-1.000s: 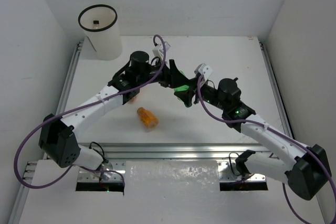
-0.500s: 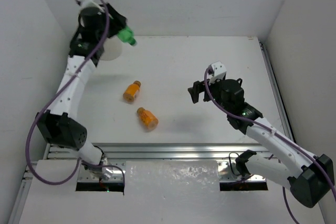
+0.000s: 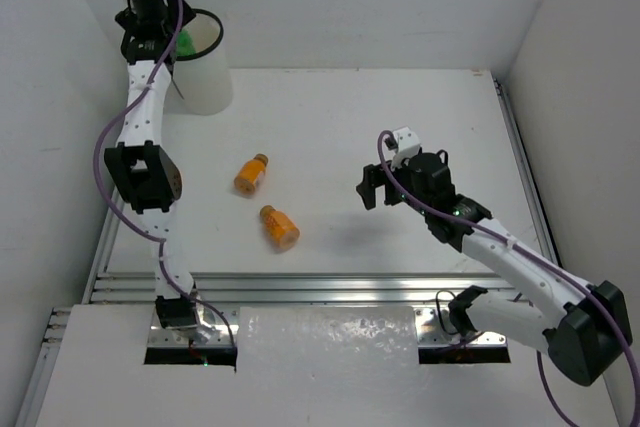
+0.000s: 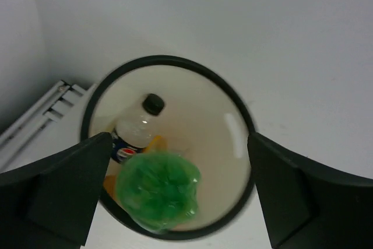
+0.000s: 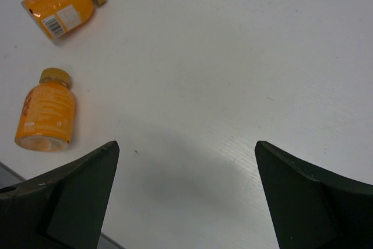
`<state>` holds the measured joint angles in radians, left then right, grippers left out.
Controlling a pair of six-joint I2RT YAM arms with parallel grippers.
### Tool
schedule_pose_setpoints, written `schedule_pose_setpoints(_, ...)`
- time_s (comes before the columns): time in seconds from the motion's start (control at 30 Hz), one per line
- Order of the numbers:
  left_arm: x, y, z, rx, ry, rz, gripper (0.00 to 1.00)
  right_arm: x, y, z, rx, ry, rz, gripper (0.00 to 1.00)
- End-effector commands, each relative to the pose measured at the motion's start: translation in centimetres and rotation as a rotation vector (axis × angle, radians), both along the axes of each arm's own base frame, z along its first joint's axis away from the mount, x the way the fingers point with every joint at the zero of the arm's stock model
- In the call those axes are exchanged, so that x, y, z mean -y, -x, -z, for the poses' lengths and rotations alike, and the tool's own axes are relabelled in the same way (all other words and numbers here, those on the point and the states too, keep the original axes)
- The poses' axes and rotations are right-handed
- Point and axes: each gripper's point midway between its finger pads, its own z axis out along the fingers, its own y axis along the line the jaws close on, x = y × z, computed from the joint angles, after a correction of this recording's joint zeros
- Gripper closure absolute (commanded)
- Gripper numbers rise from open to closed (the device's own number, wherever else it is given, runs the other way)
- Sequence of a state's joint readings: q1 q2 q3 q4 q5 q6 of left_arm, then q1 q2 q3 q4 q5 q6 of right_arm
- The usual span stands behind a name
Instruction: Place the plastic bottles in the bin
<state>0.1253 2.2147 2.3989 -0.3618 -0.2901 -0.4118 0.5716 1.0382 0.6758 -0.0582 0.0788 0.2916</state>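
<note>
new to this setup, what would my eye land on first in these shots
The bright green bottle, clear of the fingers of the open left gripper, dropping into the white bin at the table's far left corner. Next, two orange bottles lying on the table, left of the open right gripper.

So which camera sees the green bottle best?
The left wrist camera. There the green bottle shows big and end-on, dropping into the bin. The top camera catches only a green sliver behind the left arm. The right wrist camera misses it; it sees just two orange bottles.
</note>
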Motion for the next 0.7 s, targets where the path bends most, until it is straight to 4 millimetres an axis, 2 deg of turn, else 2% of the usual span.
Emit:
schedule_pose_setpoints(0.0,-1.2,0.6,-7.2,0.183,-0.084,0.016,0.0,-1.9,-0.5,-1.7,-0.002,-0.036,-0.071,0.01)
schedule_pose_setpoints(0.03,-1.2,0.9,-8.4,0.211,-0.09,0.026,0.0,-2.7,-0.4,-1.9,-0.012,-0.05,-0.103,0.01)
schedule_pose_setpoints(0.07,-0.8,1.7,-11.0,0.266,-0.092,0.043,0.0,-3.2,-0.5,-1.0,-0.037,-0.05,-0.122,0.01)
schedule_pose_setpoints(0.13,-0.1,2.8,-13.6,0.317,-0.08,0.071,0.0,-4.9,-0.4,-1.0,-0.058,-0.089,-0.173,0.01)
schedule_pose_setpoints(0.17,0.4,4.6,-16.3,0.364,-0.08,0.079,0.0,-5.7,-0.5,0.0,-0.094,-0.088,-0.194,0.01)
schedule_pose_setpoints(0.2,1.0,5.6,-17.5,0.381,-0.076,0.088,0.0,-7.1,0.0,0.2,-0.109,-0.091,-0.232,0.01)
schedule_pose_setpoints(0.23,1.5,8.0,-19.3,0.393,-0.071,0.082,0.0,-8.0,-0.2,-0.1,-0.113,-0.104,-0.24,0.01)
schedule_pose_setpoints(0.27,1.8,9.4,-19.8,0.388,-0.062,0.072,0.0,-8.8,-0.3,0.1,-0.129,-0.106,-0.248,0.01)
schedule_pose_setpoints(0.3,2.3,10.7,-20.1,0.383,-0.051,0.076,0.0,-10.0,-0.4,1.8,-0.181,-0.09,-0.258,0.01)
schedule_pose_setpoints(0.33,3.4,13.3,-19.8,0.356,-0.02,0.1,0.0,-11.4,-0.7,0.9,-0.199,-0.107,-0.278,0.01)
schedule_pose_setpoints(0.37,3.9,14.7,-19.1,0.329,0.004,0.108,0.0,-12.3,-0.8,1.2,-0.226,-0.101,-0.29,0.01)
schedule_pose_setpoints(0.4,4.4,15.9,-18.2,0.309,0.046,0.117,0.0,-13.6,-0.4,3.5,-0.289,-0.064,-0.306,0.01)
schedule_pose_setpoints(0.43,5.6,19.7,-19.4,0.33,0.055,0.157,0.0,-14.6,-0.7,3.1,-0.312,-0.059,-0.303,0.01)
schedule_pose_setpoints(0.47,6.0,19.8,-14.0,0.217,0.095,0.165,0.0,-15.4,-0.6,3.7,-0.344,-0.044,-0.305,0.01)
schedule_pose_setpoints(0.5,6.5,21.0,-12.5,0.2,0.133,0.173,0.0,-16.6,-0.4,4.9,-0.399,-0.015,-0.313,0.01)
schedule_pose_setpoints(0.53,7.4,23.4,-9.2,0.169,0.157,0.199,0.0,-17.3,0.1,5.6,-0.43,0.003,-0.331,0.01)
schedule_pose_setpoints(0.57,7.9,24.6,-7.5,0.155,0.169,0.212,0.0,-17.9,0.4,6.1,-0.449,0.026,-0.338,0.01)
schedule_pose_setpoints(0.6,8.3,26.8,-4.1,0.119,0.198,0.207,0.0,-18.8,1.1,7.6,-0.491,0.079,-0.358,0.01)
schedule_pose_setpoints(0.67,8.8,28.5,-1.3,0.088,0.207,0.215,0.0,-19.7,2.3,9.0,-0.535,0.129,-0.394,0.05)
